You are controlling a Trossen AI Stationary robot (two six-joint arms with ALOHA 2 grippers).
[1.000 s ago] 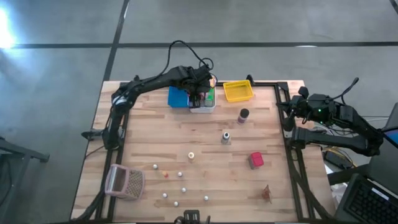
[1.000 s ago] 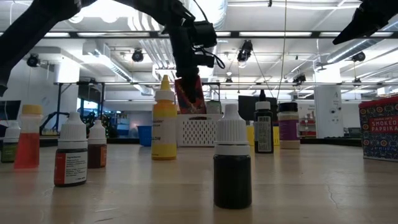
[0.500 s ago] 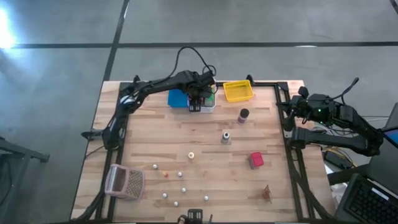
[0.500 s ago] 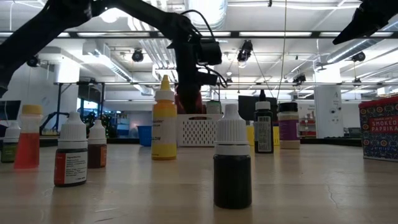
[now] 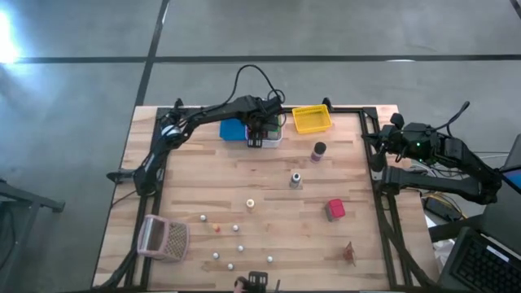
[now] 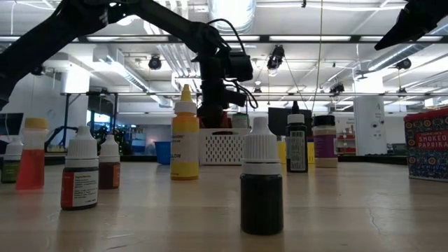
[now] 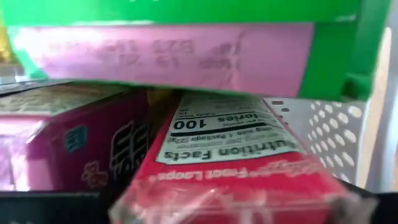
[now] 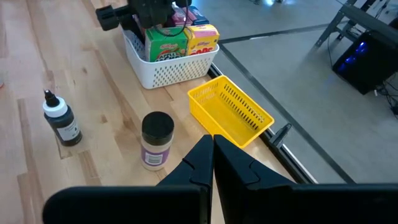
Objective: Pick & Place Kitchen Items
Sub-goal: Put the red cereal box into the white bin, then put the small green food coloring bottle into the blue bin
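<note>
While wedged in the white bin (image 8: 163, 73), red box (image 7: 230, 168) reads "Nutrition Facts".

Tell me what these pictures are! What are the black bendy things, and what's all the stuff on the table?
Those are two robot arms, each ending in a claw. One camera looks down from above, one sits at table height, and one rides on each wrist. The left claw is down in the white bin, putting in a red box beside other toy food boxes; whether it grips the box is hard to tell. The right claw waits shut at the table's edge. On the wood are little dropper bottles, a black-lidded jar, a pink box, a yellow bin, a blue bin and a pinkish basket.
</note>
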